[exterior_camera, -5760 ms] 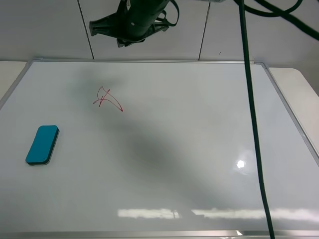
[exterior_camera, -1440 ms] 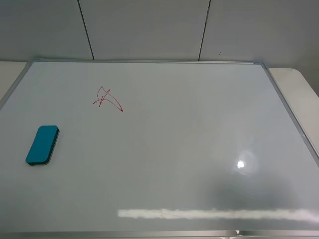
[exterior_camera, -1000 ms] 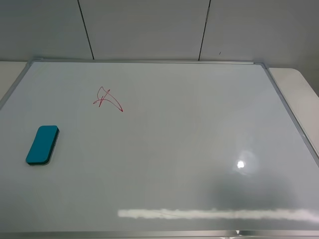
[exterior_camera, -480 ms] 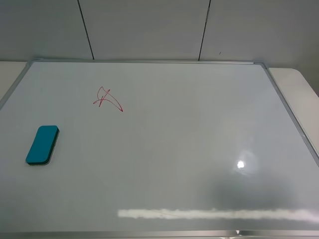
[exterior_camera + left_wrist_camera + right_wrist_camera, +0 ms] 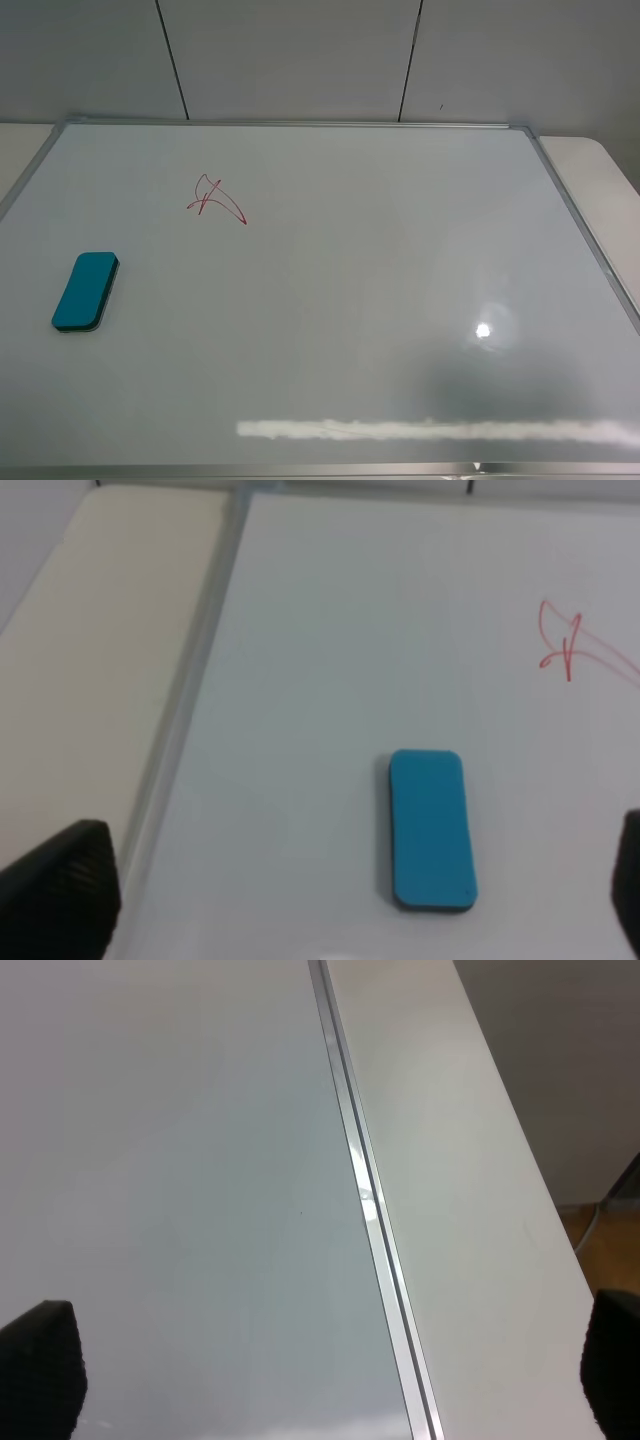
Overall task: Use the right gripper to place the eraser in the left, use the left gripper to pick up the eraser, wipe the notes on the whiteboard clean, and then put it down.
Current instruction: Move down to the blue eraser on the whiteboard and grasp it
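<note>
Above whiteboard (image 5: 400,250): left pincer (image 5: 345,900) spread wide, empty, hovering near eraser (image 5: 431,830); right pincer (image 5: 325,1365) spread wide over frame (image 5: 370,1210).

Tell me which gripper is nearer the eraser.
The left gripper: its wrist view shows the teal eraser lying on the whiteboard close before it. The right gripper sees only the board's frame, no eraser.

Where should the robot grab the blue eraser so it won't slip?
Pinch the eraser across its two long sides, near the middle, coming straight down from above: it lies flat on the whiteboard, and its short width probably fits best.
</note>
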### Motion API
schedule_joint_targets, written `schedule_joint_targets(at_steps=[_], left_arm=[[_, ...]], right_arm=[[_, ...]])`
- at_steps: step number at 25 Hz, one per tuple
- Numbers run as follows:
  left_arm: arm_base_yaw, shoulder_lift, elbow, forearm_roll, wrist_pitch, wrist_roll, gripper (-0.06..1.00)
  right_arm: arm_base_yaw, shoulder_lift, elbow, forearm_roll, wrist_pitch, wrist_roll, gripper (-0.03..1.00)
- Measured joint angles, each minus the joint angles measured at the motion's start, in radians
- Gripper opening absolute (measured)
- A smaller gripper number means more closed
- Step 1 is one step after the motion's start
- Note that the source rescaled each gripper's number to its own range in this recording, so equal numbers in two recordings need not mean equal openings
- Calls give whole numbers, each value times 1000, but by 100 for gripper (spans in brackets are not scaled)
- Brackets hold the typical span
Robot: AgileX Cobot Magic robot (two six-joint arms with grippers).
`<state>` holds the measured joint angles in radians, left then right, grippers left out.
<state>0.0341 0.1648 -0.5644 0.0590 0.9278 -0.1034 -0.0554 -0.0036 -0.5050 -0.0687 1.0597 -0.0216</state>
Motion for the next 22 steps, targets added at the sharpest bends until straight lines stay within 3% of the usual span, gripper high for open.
schedule_joint_targets(at_steps=[5,16,22], left_arm=[[0,246,-65,-1,-67,31,100],[0,747,-186,-59,-51,42,100],[-70,934,-193,-59,-59,38,100]], right_arm=[[0,0,0,0,0,0,100],[0,0,0,0,0,0,100],[0,0,0,0,0,0,100]])
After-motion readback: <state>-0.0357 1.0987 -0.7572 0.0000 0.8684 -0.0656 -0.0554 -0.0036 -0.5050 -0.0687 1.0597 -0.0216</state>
